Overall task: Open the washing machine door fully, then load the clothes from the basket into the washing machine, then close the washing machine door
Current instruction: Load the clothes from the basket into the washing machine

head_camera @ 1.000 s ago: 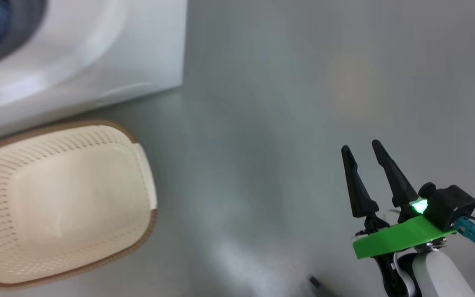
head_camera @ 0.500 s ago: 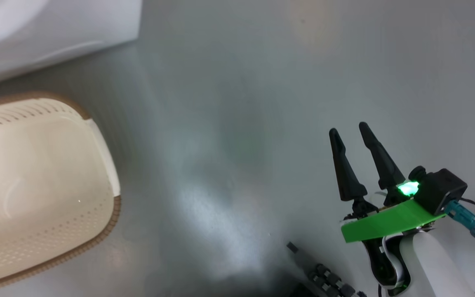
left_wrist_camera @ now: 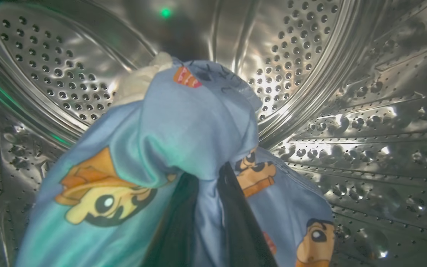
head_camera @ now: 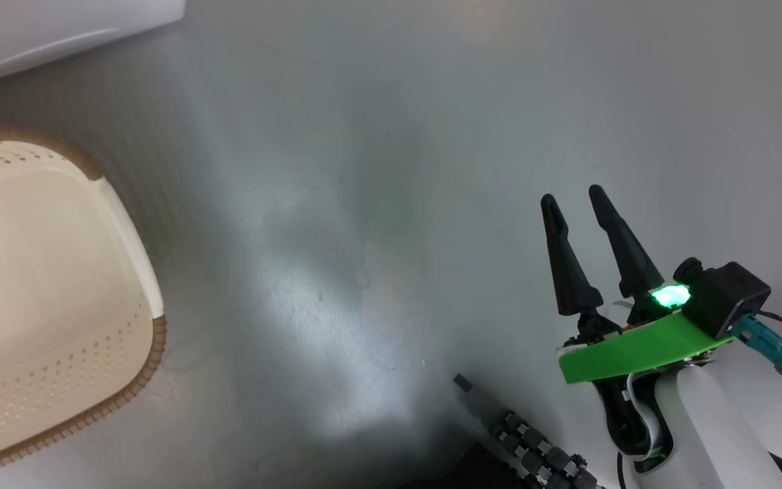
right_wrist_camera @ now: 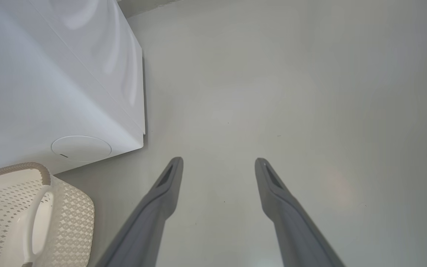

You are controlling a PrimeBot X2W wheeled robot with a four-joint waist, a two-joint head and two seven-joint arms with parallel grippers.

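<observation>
Left gripper point(left_wrist_camera: 208, 185) clamps the clothes point(left_wrist_camera: 184, 126), with fabric pinched between its dark fingers and hiding their tips, inside the steel drum point(left_wrist_camera: 310, 55) of the washing machine point(right_wrist_camera: 50, 92). Right gripper point(head_camera: 572, 194) sits at 4 o'clock in head view, fingers spread, holding nothing above the grey floor point(head_camera: 364, 204). Basket point(head_camera: 153, 339) is cut off at 8 o'clock, and the machine's white corner is cropped at 11.

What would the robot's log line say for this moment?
stage: loading | left gripper: shut on clothes, inside drum | right gripper: open, empty | basket: visible part empty
</observation>
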